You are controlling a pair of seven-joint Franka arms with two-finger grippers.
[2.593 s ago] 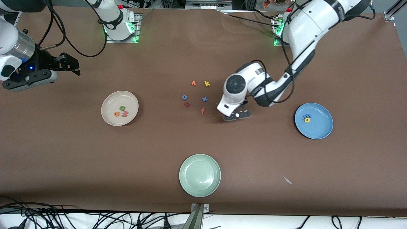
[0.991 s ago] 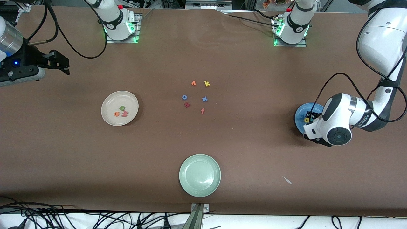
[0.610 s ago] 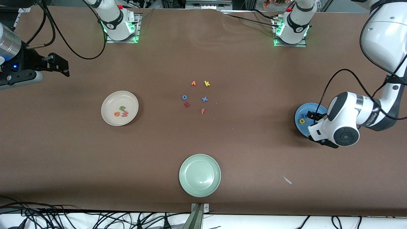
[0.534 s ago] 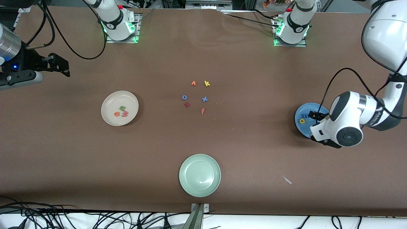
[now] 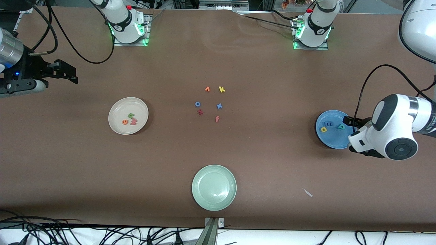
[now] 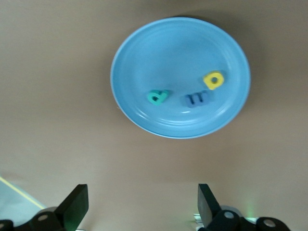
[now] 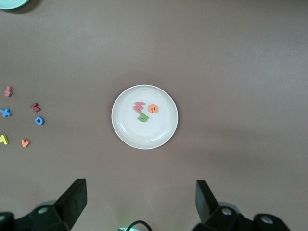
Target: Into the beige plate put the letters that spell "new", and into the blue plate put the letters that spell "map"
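Note:
The blue plate [image 5: 333, 140] [image 6: 144, 48] holds the blue m [image 5: 328, 124] [image 6: 198, 99], the yellow a [image 5: 323, 129] [image 6: 213, 80] and the teal p [image 5: 340, 126] [image 6: 158, 96]. My left gripper [image 5: 358, 137] [image 6: 140, 207] hangs open and empty by that plate's rim, toward the left arm's end of the table. In the beige plate [image 5: 117, 109] [image 7: 129, 132] lie the green n [image 5: 131, 115] [image 7: 143, 117], the orange e [image 5: 125, 121] [image 7: 153, 109] and the pinkish w [image 5: 133, 121] [image 7: 139, 107]. Open and empty, my right gripper [image 5: 69, 73] [image 7: 141, 204] waits high at the right arm's end.
Loose letters lie mid-table: orange v [image 5: 207, 89], yellow k [image 5: 221, 89], blue o [image 5: 197, 104], blue x [image 5: 219, 106], a dark red letter [image 5: 200, 111] and a pinkish f [image 5: 217, 118]. A pale green plate [image 5: 214, 187] sits nearest the front camera. A white scrap [image 5: 307, 192] lies nearby.
The left gripper opened over the blue plate and the teal p now lies there. The left arm then drew off toward its end of the table. The right arm barely shifted.

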